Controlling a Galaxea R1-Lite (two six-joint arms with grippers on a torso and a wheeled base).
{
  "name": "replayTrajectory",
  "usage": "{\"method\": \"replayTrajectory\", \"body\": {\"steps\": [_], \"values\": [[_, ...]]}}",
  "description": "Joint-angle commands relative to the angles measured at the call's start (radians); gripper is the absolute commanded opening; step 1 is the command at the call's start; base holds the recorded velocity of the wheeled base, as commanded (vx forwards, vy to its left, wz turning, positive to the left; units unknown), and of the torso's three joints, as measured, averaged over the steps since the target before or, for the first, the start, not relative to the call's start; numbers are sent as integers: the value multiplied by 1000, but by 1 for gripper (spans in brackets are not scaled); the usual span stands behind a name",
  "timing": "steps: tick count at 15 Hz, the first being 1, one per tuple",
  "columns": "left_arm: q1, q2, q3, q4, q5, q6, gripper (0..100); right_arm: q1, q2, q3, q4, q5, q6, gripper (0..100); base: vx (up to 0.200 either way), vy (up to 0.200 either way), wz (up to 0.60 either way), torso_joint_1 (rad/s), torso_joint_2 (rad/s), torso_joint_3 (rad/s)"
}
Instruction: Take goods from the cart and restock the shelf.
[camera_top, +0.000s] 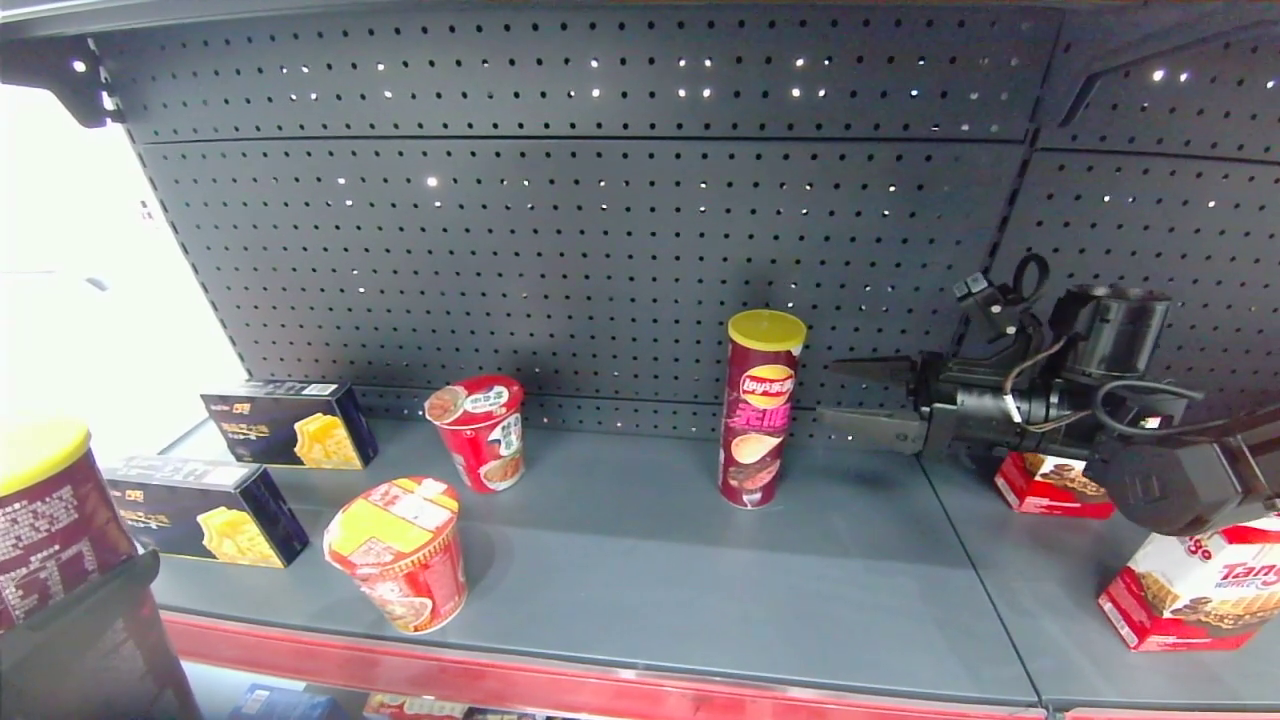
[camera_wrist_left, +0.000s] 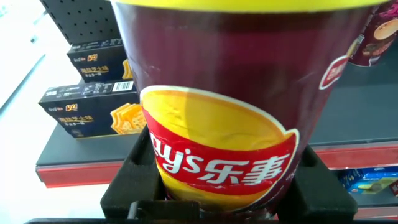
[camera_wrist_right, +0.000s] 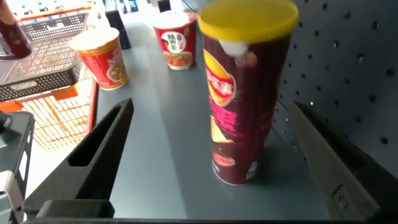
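Observation:
A maroon chips can with a yellow lid (camera_top: 760, 410) stands upright on the grey shelf (camera_top: 640, 570), near the pegboard back. My right gripper (camera_top: 826, 392) hovers just to its right, open, its fingers apart from the can. From the right wrist, the same can (camera_wrist_right: 242, 99) stands ahead between the spread fingers (camera_wrist_right: 106, 137). A second chips can (camera_top: 45, 510) is at the lower left edge, held in my left gripper (camera_top: 70, 610). Up close, that can (camera_wrist_left: 217, 124) sits between the black fingers (camera_wrist_left: 134, 180) of the left gripper (camera_wrist_left: 224, 193).
Two red cup noodles (camera_top: 480, 430) (camera_top: 400, 550) and two black-and-yellow boxes (camera_top: 290, 425) (camera_top: 205, 510) stand on the shelf's left part. Red wafer boxes (camera_top: 1055, 485) (camera_top: 1195, 590) lie to the right under the right arm. An orange cart basket (camera_wrist_right: 43, 56) is off the shelf front.

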Motion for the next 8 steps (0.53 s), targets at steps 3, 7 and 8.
{"method": "replayTrajectory", "body": {"steps": [3, 7, 8], "values": [[0, 7, -1, -1, 1, 0, 0, 32, 74, -3, -42, 0, -1, 100, 0, 0, 0, 0, 0, 0], [0, 6, -1, -1, 1, 0, 0, 32, 131, -4, -89, 0, -1, 100, 0, 0, 0, 0, 0, 0], [-1, 7, -3, -1, -1, 0, 0, 32, 137, -6, -91, 0, -1, 100, 0, 0, 0, 0, 0, 0]]}}
